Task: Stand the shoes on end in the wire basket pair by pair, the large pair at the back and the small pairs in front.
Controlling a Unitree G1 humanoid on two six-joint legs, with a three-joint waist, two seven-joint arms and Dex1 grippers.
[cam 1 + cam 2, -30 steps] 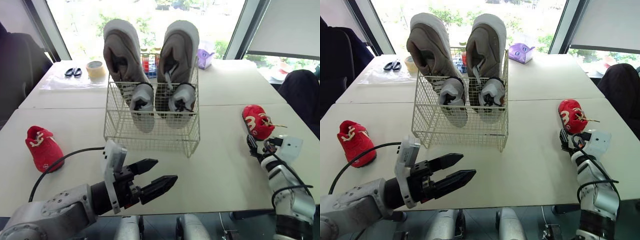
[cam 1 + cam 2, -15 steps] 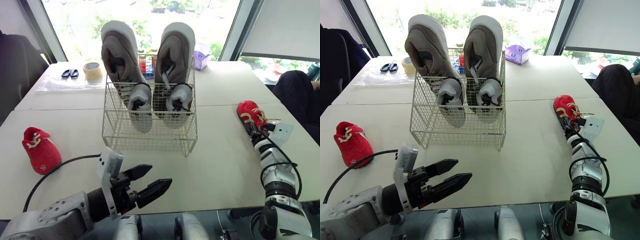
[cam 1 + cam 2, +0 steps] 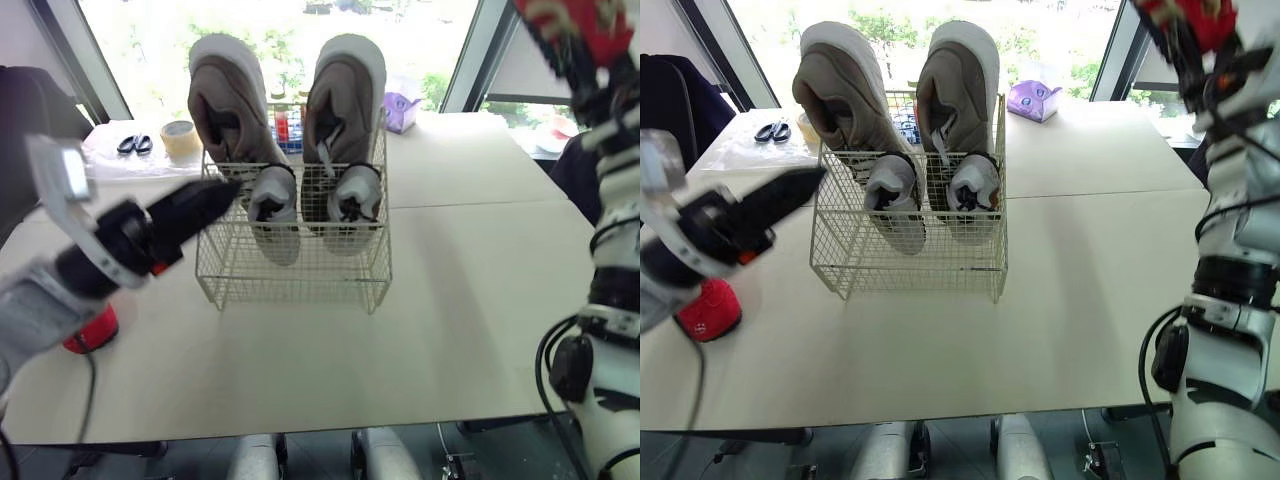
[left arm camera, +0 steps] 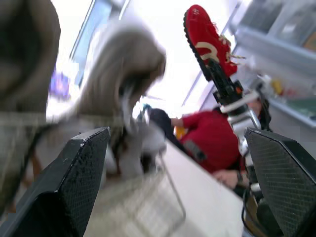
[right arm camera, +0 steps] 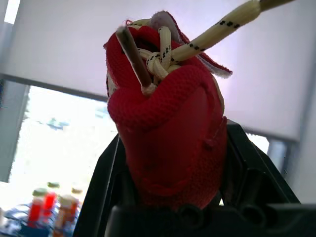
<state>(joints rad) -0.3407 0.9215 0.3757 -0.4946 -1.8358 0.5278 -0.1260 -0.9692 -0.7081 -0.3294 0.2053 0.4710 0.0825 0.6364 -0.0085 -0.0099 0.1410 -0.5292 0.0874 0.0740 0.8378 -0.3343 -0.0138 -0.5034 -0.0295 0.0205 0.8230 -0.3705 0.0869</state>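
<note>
The small red shoe [image 4: 209,37] is in the air, high over the table's right side, clamped at its lower end between the two fingers of the right gripper [image 5: 173,140]. Its long axis is near upright, with the laces and tongue rising beyond the fingers. A cream mark curves along its side, but I cannot read it as writing.

The other red shoe [image 3: 706,308] lies on the table [image 3: 460,300] at the left, partly behind the left arm [image 3: 60,280].

The wire basket [image 3: 300,285] stands mid-table. At its back the large grey-brown pair [image 3: 228,100] stands on end, toes down, with the white-soled heels well above the rim. Just in front of it, the small grey pair [image 3: 276,205] stands the same way, toes down and openings toward the camera.

The left gripper [image 4: 177,133] hovers near the basket's left side, fingers well apart and pointing toward it.

Behind the basket stand small bottles [image 3: 283,125] with red in them. Scissors [image 3: 133,145] and a roll of tape [image 3: 180,137] lie at the far left. A purple packet [image 3: 402,108] sits at the far right.
</note>
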